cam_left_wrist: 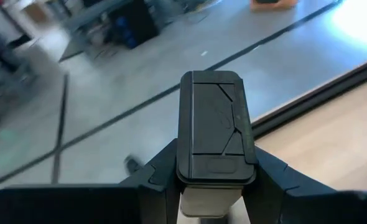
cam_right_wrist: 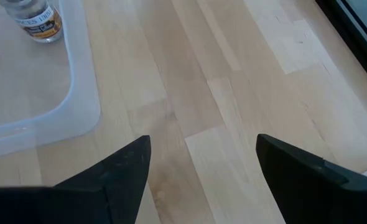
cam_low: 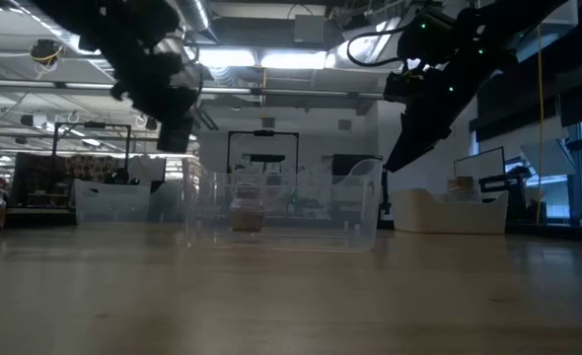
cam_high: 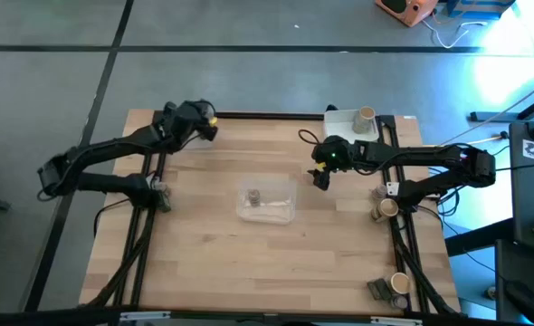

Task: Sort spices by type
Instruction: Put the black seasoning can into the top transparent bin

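Carrying a dark spice container (cam_left_wrist: 216, 127) clamped in its jaws, the left gripper (cam_high: 204, 119) must next reach a tray, while the right gripper (cam_high: 322, 177) hovers open-jawed.

Three trays (cam_high: 276, 214), about eight spice containers (cam_high: 366, 115)

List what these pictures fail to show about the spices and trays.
- Label on the jar in the clear tray: right wrist view, top cut off by the edge, print too small.
- Contents of the white tray: high view, right arm partly covers it.
- Lower part of the dark-lidded container: left wrist view, hidden between the left gripper jaws.
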Robot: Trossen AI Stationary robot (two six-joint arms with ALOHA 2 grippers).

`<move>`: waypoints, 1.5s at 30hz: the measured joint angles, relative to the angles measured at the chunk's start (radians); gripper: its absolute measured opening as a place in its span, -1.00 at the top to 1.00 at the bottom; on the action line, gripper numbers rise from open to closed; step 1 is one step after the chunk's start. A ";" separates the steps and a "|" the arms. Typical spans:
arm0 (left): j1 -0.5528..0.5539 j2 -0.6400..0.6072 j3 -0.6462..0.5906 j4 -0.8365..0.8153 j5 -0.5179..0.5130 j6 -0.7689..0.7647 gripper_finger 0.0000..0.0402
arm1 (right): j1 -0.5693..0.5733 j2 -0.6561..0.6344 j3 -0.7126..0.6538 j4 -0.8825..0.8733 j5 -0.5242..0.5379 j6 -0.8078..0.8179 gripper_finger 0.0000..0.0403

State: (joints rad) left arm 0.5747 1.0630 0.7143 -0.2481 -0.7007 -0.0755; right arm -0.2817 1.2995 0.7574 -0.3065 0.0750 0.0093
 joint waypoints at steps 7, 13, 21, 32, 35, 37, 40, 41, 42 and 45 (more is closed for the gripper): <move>0.083 0.001 -0.072 -0.006 -0.086 -0.129 0.37 | 0.000 0.000 0.000 0.007 0.000 -0.014 -0.45; 0.123 0.001 -0.141 0.000 -0.086 -0.215 0.41 | 0.000 0.000 0.000 0.010 0.000 -0.015 -0.45; 0.175 0.006 -0.216 0.090 0.011 -0.262 0.37 | 0.000 0.000 0.000 0.012 0.000 -0.017 -0.45; 0.194 0.127 -0.283 0.250 0.072 -0.284 0.36 | 0.000 0.000 0.000 0.013 0.000 -0.016 -0.45; 0.194 0.178 -0.283 0.277 0.093 -0.285 0.36 | 0.001 0.000 0.000 0.013 0.000 -0.016 -0.45; 0.194 0.211 -0.283 0.291 0.098 -0.286 0.36 | 0.001 0.000 0.000 0.014 0.000 -0.016 -0.45; 0.194 0.244 -0.282 0.310 0.093 -0.307 0.36 | 0.001 0.000 0.000 0.017 0.000 -0.015 -0.45; 0.194 0.249 -0.281 0.312 0.093 -0.311 0.36 | 0.001 0.000 0.000 0.017 0.000 -0.015 -0.45; 0.192 0.252 -0.281 0.314 0.096 -0.313 0.36 | 0.001 0.000 0.000 0.017 0.000 -0.015 -0.45; 0.192 0.255 -0.281 0.321 0.120 -0.312 0.36 | 0.001 0.000 0.000 0.018 0.000 -0.015 -0.45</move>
State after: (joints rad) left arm 0.7662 1.3175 0.4332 0.0731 -0.5803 -0.3872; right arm -0.2810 1.2995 0.7578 -0.2884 0.0746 -0.0055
